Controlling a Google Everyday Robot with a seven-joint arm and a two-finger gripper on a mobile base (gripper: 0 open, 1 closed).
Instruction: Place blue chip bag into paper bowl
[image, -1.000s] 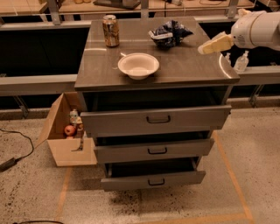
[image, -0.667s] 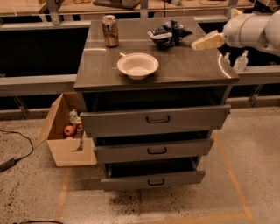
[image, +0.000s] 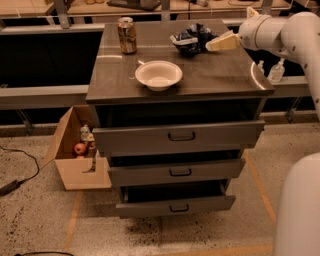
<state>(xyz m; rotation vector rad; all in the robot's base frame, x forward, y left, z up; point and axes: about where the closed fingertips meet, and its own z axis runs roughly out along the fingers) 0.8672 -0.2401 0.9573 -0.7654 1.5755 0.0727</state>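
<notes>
Gripper is held over the far right corner of the counter, its tip just beside the blue chip bag. It is open, and nothing is seen to be carried by it.

The task is judged barely begun. The bag lies crumpled by the far edge, right of centre, not yet lifted. The paper bowl, set nearer the front edge about midway along, is seen empty. Grasp, carry and release are all left.

Nearest, a speckled floor with taped lines is seen. Below the counter's left edge a cardboard box of small items is stood. Under the front edge three drawers are stacked, the lowest pulled out a little. A soda can is stood near the far left corner, and another bench is seen beyond.
</notes>
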